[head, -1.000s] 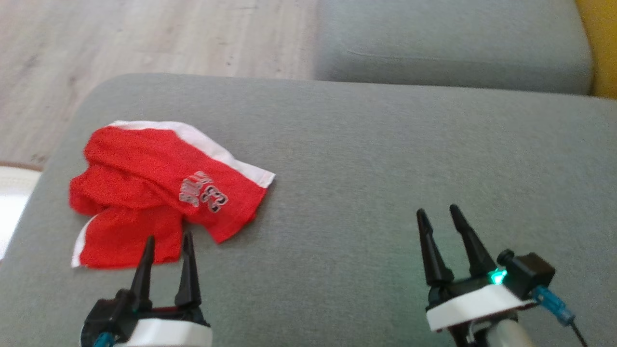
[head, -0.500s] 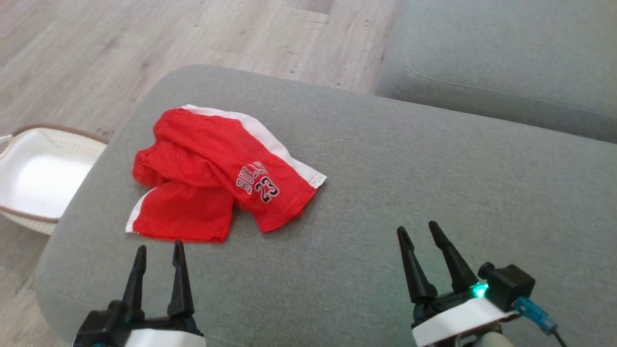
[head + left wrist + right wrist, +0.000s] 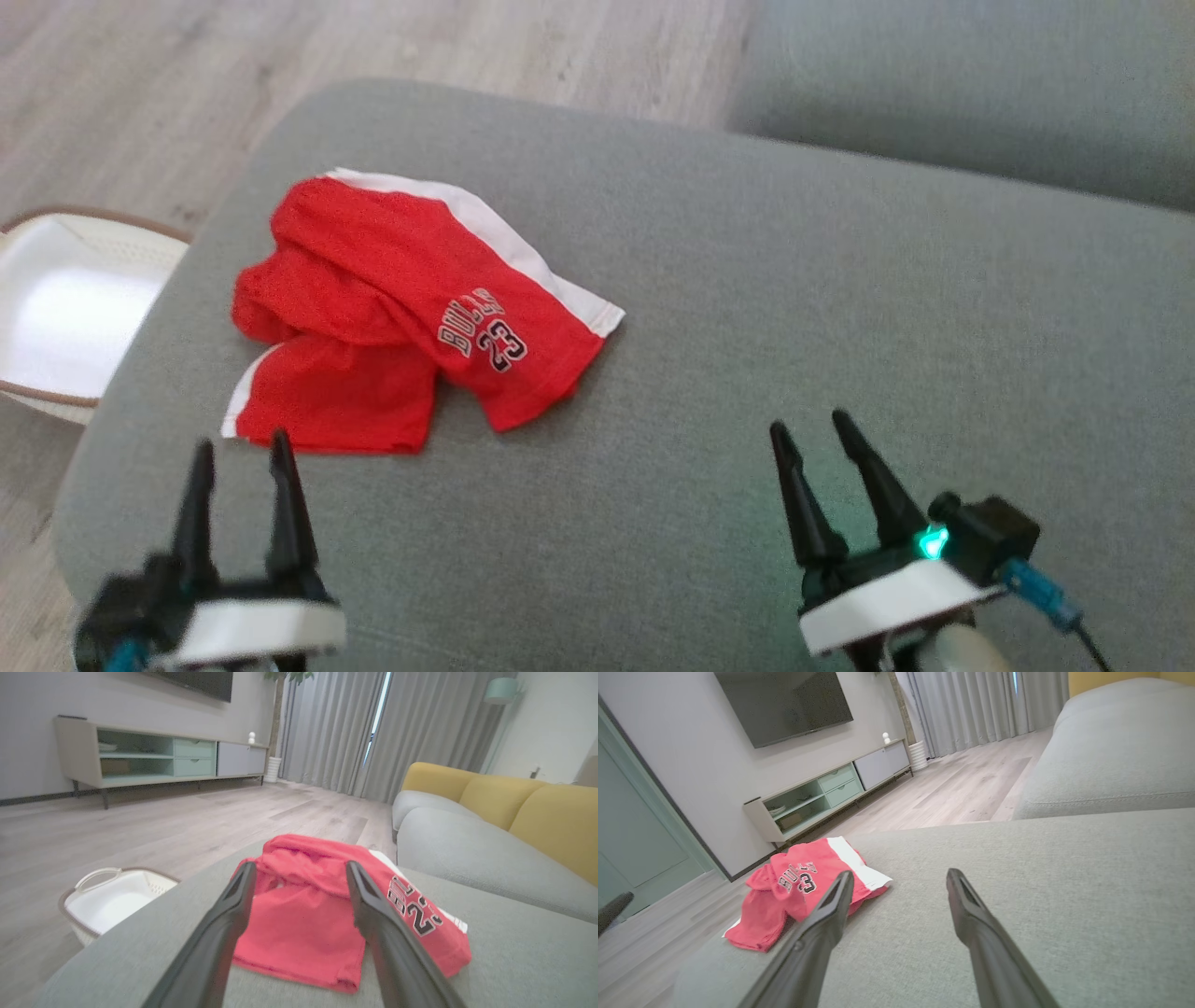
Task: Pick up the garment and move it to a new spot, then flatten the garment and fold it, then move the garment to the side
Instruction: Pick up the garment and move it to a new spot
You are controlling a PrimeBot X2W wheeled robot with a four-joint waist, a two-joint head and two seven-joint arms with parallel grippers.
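Observation:
The garment [image 3: 392, 327] is a pair of red shorts with white side stripes and a "23" print, lying crumpled on the left part of a grey cushion [image 3: 747, 327]. It also appears in the left wrist view as the garment [image 3: 308, 905] and in the right wrist view as the garment [image 3: 798, 886]. My left gripper [image 3: 238, 453] hovers open just short of its near edge, nothing between the fingers [image 3: 233, 910]. Well to the right of the shorts, my right gripper [image 3: 810, 425] is open and empty over bare cushion.
A white laundry basket [image 3: 56, 308] with a brown rim sits on the wooden floor left of the cushion. A second grey cushion [image 3: 962, 84] lies behind, with yellow backrests [image 3: 514, 807]. A low TV cabinet [image 3: 154, 758] stands across the room.
The head camera has swung, shifting the whole picture and bringing the basket into view. My left gripper has drawn leftwards and back from the shorts' near edge. The shorts lie as before.

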